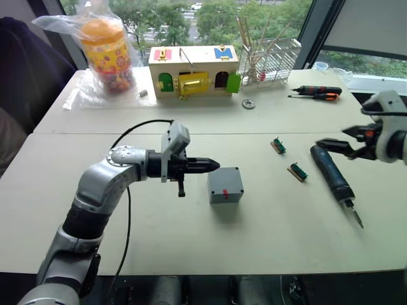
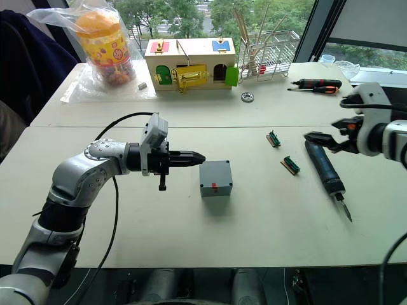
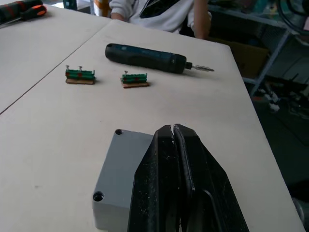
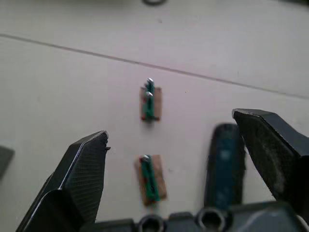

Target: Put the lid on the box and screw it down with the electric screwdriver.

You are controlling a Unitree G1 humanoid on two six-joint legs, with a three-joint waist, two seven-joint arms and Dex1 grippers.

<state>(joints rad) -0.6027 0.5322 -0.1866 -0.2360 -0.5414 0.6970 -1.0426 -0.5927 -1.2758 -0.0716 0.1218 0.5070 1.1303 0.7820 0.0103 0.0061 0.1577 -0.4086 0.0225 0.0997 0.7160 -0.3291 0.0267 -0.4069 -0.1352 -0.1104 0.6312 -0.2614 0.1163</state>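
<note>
The left tool [image 1: 213,166], fingers pressed together, hovers beside the lidded box [image 1: 225,185], seemingly to steady it, while the right tool [image 1: 336,141], spread wide, lines up over the electric screwdriver [image 1: 333,175].

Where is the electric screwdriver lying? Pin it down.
The electric screwdriver lies flat on the table's right side, beside two small green boards, just below the open right end effector.

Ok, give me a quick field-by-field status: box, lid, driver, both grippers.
box: grey box upright on the table, mid-front
lid: already on top of the box, corner holes visible
electric screwdriver: lying flat on the table, on the robot's right
left gripper: shut, tips at the box's top edge
right gripper: open, just above the screwdriver's back end, holding nothing
</note>
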